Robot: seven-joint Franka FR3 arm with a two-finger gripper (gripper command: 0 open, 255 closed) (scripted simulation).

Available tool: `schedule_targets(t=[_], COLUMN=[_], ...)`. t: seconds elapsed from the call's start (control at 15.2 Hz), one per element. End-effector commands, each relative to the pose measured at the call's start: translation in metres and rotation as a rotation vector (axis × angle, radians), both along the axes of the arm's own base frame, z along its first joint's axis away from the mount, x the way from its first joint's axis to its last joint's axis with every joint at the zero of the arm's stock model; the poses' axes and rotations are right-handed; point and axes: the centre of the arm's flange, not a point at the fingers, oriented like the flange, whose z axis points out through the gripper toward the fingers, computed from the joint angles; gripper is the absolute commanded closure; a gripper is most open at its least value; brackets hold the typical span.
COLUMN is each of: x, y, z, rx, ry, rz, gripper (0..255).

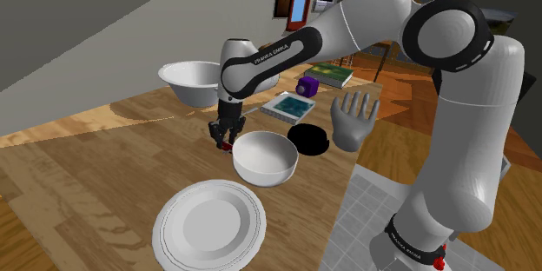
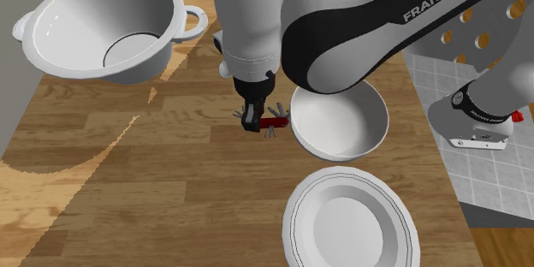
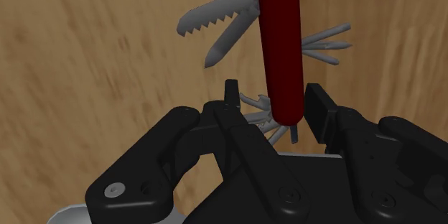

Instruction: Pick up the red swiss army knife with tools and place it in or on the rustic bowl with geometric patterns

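Note:
The red swiss army knife (image 3: 280,36), with grey tools fanned out on both sides, lies low over the wooden table right beside the plain white bowl (image 2: 342,137). Its far end reaches the bowl's rim. My black gripper (image 3: 271,100) points down on the knife's near end, and its fingers clasp the red body and the tools sticking out beside it. In the shoulder view the gripper (image 1: 228,137) stands just left of the bowl (image 1: 265,161), with the knife (image 1: 226,146) showing red under it. The second exterior view also shows the gripper (image 2: 254,122) on the knife (image 2: 275,123).
A white plate (image 1: 208,226) lies near the front edge. A large two-handled white bowl (image 1: 193,78) stands at the back. Right of the small bowl are a black disc (image 1: 308,139), a white hand-shaped object (image 1: 354,120), a book (image 1: 287,104) and a purple cube (image 1: 307,84).

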Motion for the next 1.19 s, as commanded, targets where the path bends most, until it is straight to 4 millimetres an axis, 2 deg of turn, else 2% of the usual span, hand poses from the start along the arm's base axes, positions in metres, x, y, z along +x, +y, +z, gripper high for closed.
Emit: schedule_targets(t=[0.0, 0.13, 1.12], x=[0.000, 0.000, 0.000], y=[0.000, 0.000, 0.000], z=[0.000, 0.000, 0.079], rx=[0.000, 0.000, 0.000], ry=[0.001, 0.000, 0.000], rz=[0.000, 0.000, 0.000], gripper=[255, 255, 255])
